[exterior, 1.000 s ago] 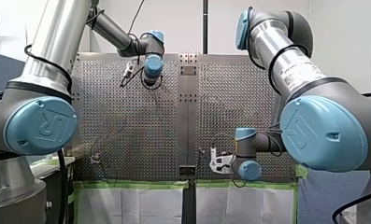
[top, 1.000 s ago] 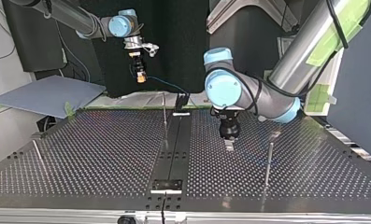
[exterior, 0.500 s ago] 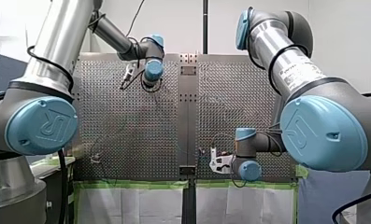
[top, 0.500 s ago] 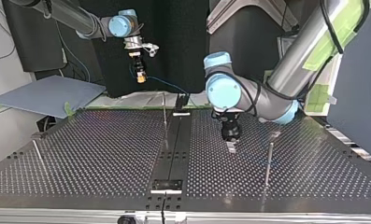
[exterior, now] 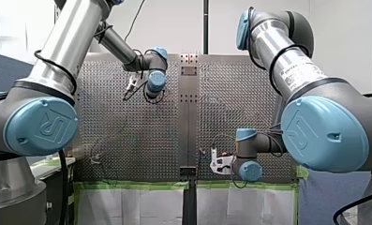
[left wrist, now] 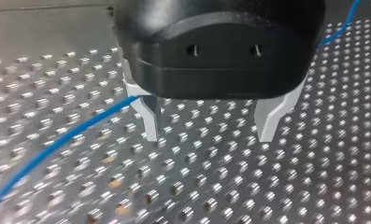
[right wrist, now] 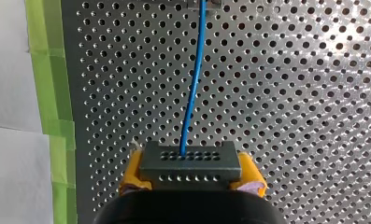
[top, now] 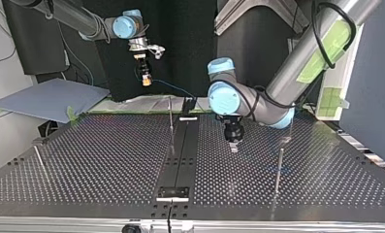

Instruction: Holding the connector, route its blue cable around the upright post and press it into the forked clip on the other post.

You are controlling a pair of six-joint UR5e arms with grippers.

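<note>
Nearest, the connector [right wrist: 190, 162] is clamped between the yellow pads [right wrist: 132, 173] of my right gripper [right wrist: 191, 177], over the perforated table [right wrist: 290, 93]. It is judged rigid and light, so hold is best kept on its flat sides. The blue cable [right wrist: 192, 88] is judged thin and limp, apt to sag or kink if dragged hard round the upright post [top: 170, 116]. The connector is seen as a dark grey block with two rows of small holes, the cable leaving one hole and running straight away from it. Well apart from the connector, my left gripper [left wrist: 208, 135] is held wide and empty, the cable passing just beside one of its fingers [left wrist: 148, 119].
</note>
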